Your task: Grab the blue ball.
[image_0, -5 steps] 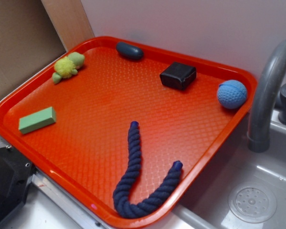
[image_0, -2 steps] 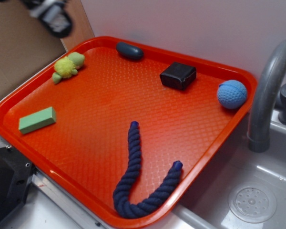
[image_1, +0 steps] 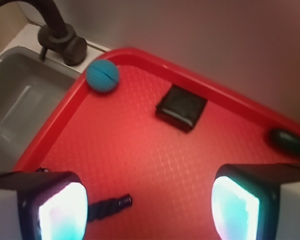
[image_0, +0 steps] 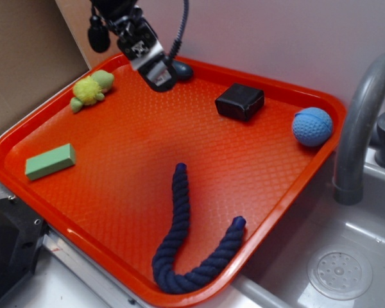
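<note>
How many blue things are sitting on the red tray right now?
3: the blue ball in the corner by the faucet, the navy rope near the front edge, and the dark pebble at the back rim, partly hidden behind the hand.

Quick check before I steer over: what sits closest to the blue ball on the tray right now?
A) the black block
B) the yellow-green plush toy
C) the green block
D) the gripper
A: the black block lies just beside the blue ball along the tray's far edge, while the open gripper hangs over the opposite far corner.
</note>
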`<state>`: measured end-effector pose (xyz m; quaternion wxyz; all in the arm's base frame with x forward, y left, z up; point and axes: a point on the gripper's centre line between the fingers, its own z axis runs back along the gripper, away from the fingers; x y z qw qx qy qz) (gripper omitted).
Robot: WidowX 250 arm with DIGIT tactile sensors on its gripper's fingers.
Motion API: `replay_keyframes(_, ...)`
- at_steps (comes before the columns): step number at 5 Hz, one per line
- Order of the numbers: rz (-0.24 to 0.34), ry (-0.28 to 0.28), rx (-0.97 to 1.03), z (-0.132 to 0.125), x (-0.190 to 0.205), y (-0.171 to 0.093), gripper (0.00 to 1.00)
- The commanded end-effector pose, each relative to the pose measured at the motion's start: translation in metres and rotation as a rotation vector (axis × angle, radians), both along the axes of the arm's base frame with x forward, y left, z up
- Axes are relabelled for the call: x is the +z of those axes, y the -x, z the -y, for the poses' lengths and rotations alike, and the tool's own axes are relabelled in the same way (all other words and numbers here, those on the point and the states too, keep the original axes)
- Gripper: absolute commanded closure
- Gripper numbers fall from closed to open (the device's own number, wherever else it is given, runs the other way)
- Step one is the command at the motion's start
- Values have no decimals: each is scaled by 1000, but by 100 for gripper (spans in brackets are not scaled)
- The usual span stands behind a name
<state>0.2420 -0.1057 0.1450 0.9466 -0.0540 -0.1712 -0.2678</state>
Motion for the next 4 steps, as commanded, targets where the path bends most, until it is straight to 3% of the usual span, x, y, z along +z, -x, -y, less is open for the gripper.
replay_keyframes(1,67,58,-82,12,2,-4,0)
replay_keyframes(3,67,58,-82,12,2,-4,0)
replay_keyframes(4,-63,-118,-132,56,-28,-37,0)
